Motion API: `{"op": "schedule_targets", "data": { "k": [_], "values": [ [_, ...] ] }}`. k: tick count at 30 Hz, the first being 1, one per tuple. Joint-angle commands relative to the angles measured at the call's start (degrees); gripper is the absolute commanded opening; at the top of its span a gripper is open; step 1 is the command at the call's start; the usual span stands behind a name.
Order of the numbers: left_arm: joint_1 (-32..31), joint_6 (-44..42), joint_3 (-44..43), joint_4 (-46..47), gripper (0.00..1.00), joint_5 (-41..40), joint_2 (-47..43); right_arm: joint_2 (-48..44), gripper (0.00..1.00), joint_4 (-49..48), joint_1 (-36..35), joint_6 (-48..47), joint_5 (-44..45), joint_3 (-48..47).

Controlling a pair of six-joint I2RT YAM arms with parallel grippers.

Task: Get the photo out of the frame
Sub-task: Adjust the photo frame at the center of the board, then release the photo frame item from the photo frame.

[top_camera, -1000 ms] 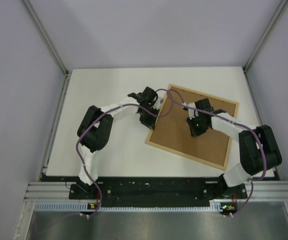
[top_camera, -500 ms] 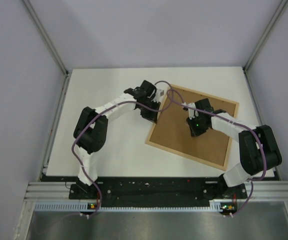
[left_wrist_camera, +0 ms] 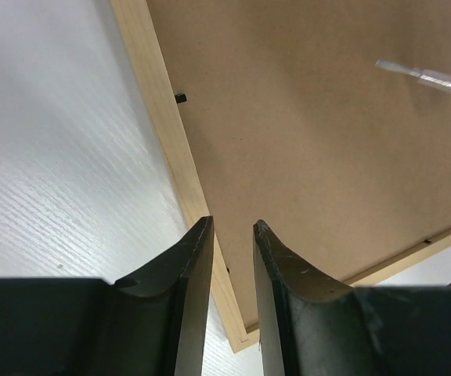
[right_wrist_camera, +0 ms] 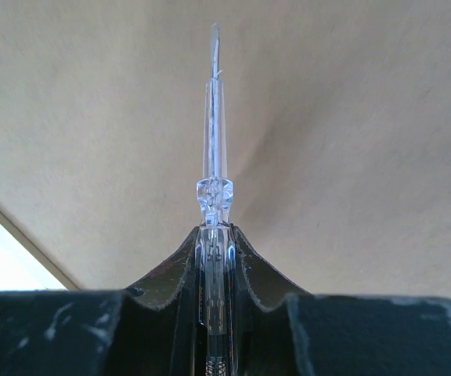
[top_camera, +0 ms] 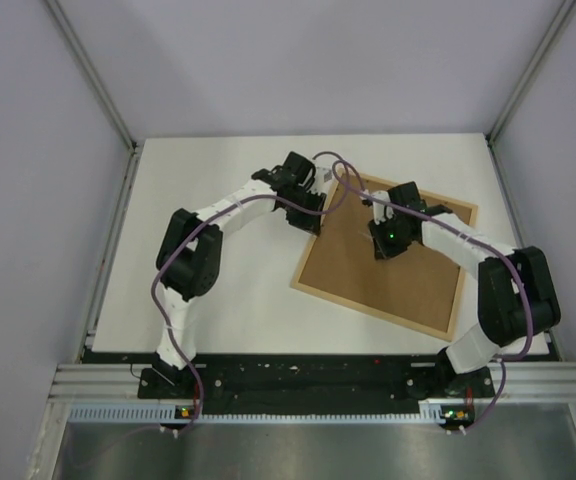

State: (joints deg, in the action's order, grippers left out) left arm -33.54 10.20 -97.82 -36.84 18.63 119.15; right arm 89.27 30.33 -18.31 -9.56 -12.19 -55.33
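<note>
The frame lies face down on the white table, its brown fibreboard back up inside a light-wood rim. The photo is hidden under it. My left gripper hangs over the frame's left rim about midway along. Its jaws stand a little apart with nothing between them. My right gripper is over the middle of the board and is shut on a clear plastic stick tool. The tool's tip points at the fibreboard. The tool also shows in the left wrist view.
Small black retaining tabs sit along the inside of the rim. The white table stretches left of the frame, with grey walls on both sides. Purple cables loop over the frame's far corner.
My left gripper has moved along the frame's left rim toward the far corner. My right gripper has shifted slightly farther and left over the board, with the clear tool still in it.
</note>
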Motion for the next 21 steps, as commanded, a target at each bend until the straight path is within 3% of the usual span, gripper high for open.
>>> {"op": "schedule_targets", "data": {
  "k": [1,6,10,14,21],
  "values": [
    [-0.7,-2.7,-3.4,-1.0,0.34,-1.4,1.6,3.0,0.00,-0.4,-1.2,0.5,-1.1,-6.8],
    [-0.9,-2.7,-5.1,-1.0,0.44,-3.0,3.5,8.3,0.00,-0.4,-2.1,0.7,-1.3,-11.5],
    [-1.1,-2.3,-7.0,-2.1,0.44,-1.1,4.9,10.5,0.00,-1.0,-2.2,2.4,-2.1,-12.3],
    [-2.1,-4.0,-6.7,-2.5,0.46,-5.4,4.8,10.3,0.00,-3.0,-2.3,3.2,-2.9,-10.8],
    [-2.3,-3.4,-8.1,-2.3,0.48,-6.1,6.1,10.5,0.00,-4.2,-2.5,3.7,-4.2,-10.0]
  ]
}}
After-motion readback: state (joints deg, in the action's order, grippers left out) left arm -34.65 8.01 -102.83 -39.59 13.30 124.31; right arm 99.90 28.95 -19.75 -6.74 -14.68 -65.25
